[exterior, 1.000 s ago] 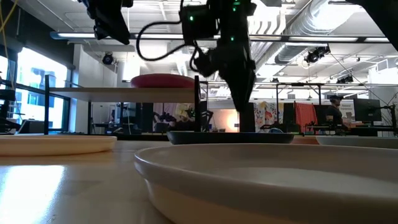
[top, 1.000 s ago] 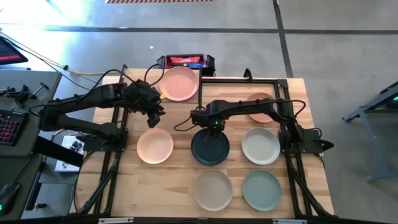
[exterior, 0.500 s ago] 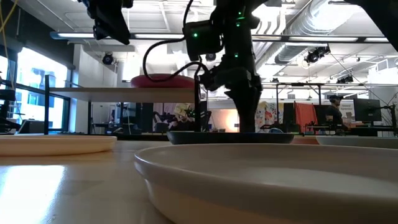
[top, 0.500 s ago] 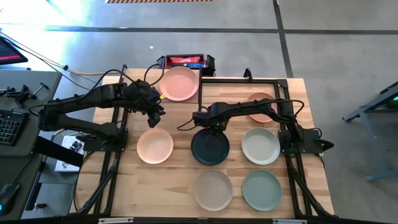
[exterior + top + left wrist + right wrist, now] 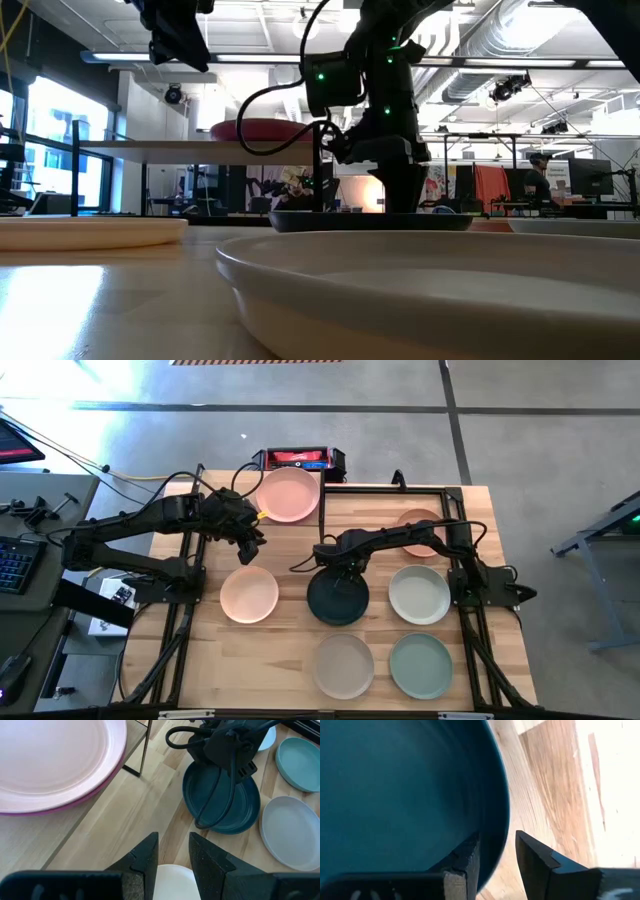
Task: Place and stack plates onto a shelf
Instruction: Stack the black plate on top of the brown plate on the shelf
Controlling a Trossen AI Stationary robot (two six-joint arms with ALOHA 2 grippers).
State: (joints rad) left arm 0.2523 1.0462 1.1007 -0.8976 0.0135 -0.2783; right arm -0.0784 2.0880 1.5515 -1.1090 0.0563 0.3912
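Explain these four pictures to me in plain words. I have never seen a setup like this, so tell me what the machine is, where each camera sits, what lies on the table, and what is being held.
This is a robot with two dark arms at a wooden table. One camera looks straight down from above, one sits at tabletop height, and one rides on each wrist.

On the table lie round plates: a peach plate, a dark plate, an off-white plate, a beige plate and a sage green plate. A salmon plate lies partly under the right arm. A raised light-wood shelf carries a pink plate.

The right gripper is down at the dark plate, one finger inside its rim and one outside, open, not yet closed on it. The left gripper hovers open above the peach plate, holding nothing.
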